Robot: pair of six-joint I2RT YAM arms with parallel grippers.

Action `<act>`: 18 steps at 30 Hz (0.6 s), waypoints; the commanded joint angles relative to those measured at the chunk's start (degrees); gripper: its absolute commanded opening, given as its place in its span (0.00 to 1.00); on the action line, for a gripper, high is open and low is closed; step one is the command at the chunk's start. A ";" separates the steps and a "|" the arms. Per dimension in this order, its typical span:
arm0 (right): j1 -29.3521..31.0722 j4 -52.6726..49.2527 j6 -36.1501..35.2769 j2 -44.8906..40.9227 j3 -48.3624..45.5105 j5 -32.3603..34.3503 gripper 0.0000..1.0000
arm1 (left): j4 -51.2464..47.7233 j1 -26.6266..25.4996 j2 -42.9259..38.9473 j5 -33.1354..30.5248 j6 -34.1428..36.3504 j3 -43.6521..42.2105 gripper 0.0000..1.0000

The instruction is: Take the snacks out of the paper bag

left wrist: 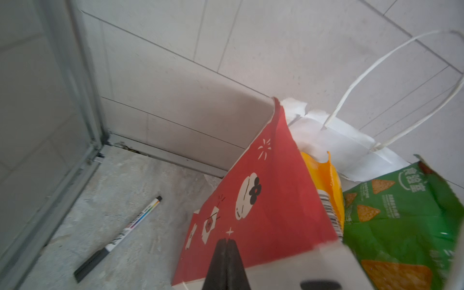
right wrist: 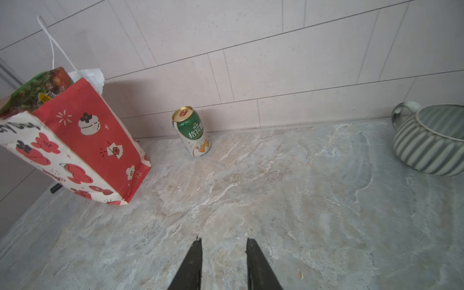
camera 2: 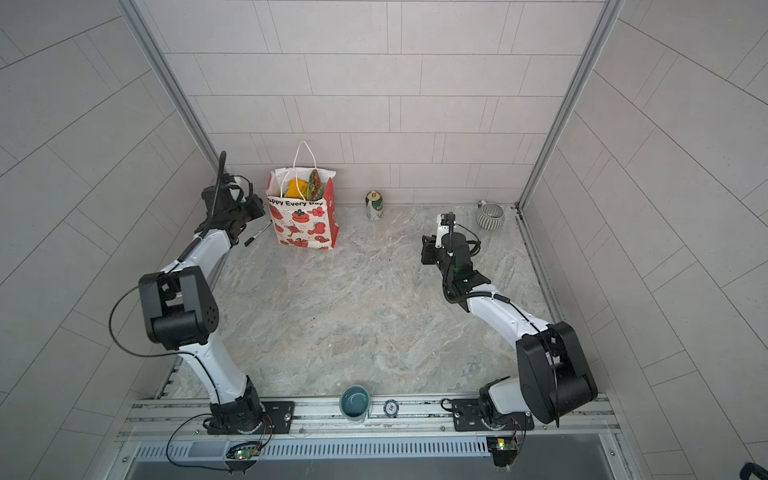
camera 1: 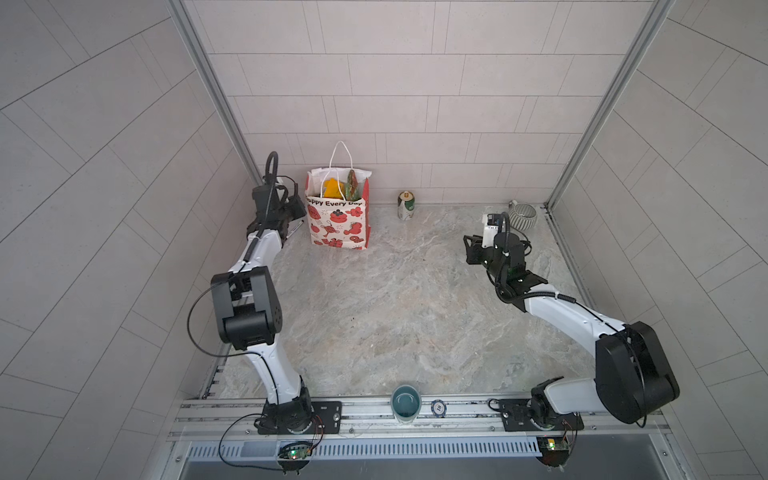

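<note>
Inside the paper bag (camera 1: 338, 220), which stands upright on the surface (camera 1: 395, 299), the snacks (camera 1: 332, 189) poke up past the rim: a yellow-orange packet (left wrist: 324, 175) nearest the bag's red side, and a green packet (left wrist: 401, 218) printed with triangular chips beside it. They look light, glossy and crinkly, so probably slippery and easily crushed. A pinch on a flat top seam seems the safest hold, with the thin bag steadied, since it could tip or tear. The bag is white with red prints, black lettering and white cord handles (left wrist: 334, 113). The left jaws are pressed together just beside the bag's red side, with nothing visible between them. The right jaws stand apart and empty, well away from the bag.
</note>
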 commanded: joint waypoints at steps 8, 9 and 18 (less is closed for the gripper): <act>1.75 -0.26 -2.52 3.18 0.75 -5.91 0.37 | -11.11 0.40 16.79 12.67 0.84 24.29 0.00; 1.84 0.25 -2.30 3.14 0.62 -6.43 0.37 | -12.42 0.49 17.52 12.74 1.43 25.67 0.00; 2.46 2.00 -1.39 1.79 -0.71 -8.99 0.40 | -14.60 3.56 25.08 17.29 -1.14 36.35 0.00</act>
